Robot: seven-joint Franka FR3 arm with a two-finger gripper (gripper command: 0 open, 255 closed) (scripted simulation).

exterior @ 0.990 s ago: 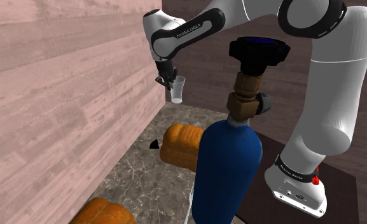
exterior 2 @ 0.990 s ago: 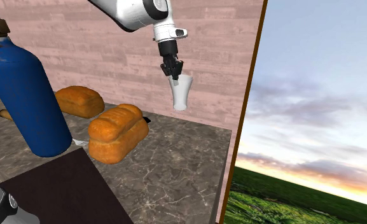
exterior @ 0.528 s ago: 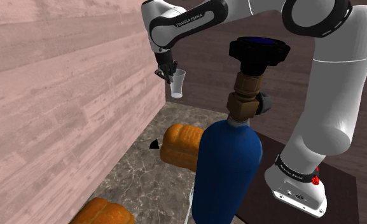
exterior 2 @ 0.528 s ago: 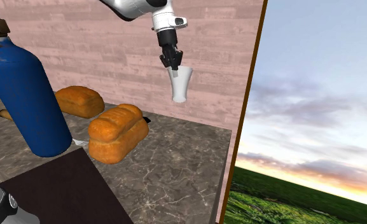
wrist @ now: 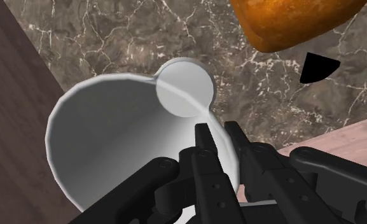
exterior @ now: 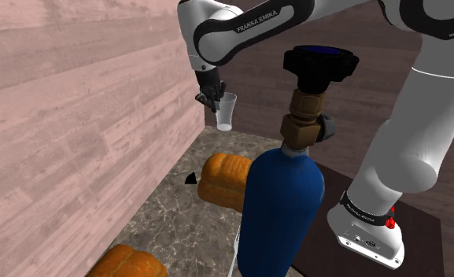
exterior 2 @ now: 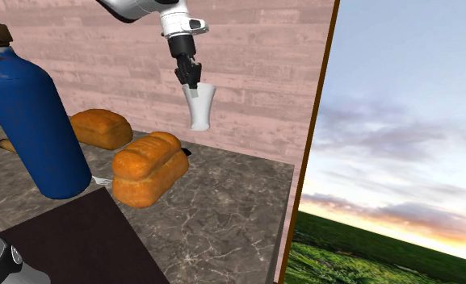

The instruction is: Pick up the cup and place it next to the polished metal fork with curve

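The fingers (wrist: 204, 159) are pinched almost together on the rim of a plain white cup (wrist: 131, 140), one finger inside the cup wall and the other outside it, so the gripper (wrist: 217, 130) has it held by the edge alone. The cup flares wide at the mouth and narrows to a small flat bottom.

In the shoulder view the cup (exterior: 227, 112) hangs upright in the air beneath the gripper (exterior: 214, 98), to the left of the blue gas cylinder (exterior: 284, 204) and level with its brass neck. It is well clear of the marbled tabletop (exterior: 178, 220). In the second exterior view the cup (exterior 2: 199, 109) is to the right of the blue gas cylinder (exterior 2: 33, 121), about as high as its shoulder, with the gripper (exterior 2: 191, 81) gripping it from above in front of the pink plank wall (exterior 2: 263, 56).

A golden bread loaf (exterior 2: 148, 168) lies on the tabletop just beside the cylinder's foot, on the cup's side. The tines of the metal fork (exterior 2: 102, 181) poke out between that loaf and the cylinder's foot; the rest of it is hidden. A second loaf (exterior 2: 102, 127) lies behind the cylinder, against the wall. A small black wedge (exterior 2: 186, 151) sits on the tabletop beyond the nearer loaf, farther from the cylinder, roughly under the cup.
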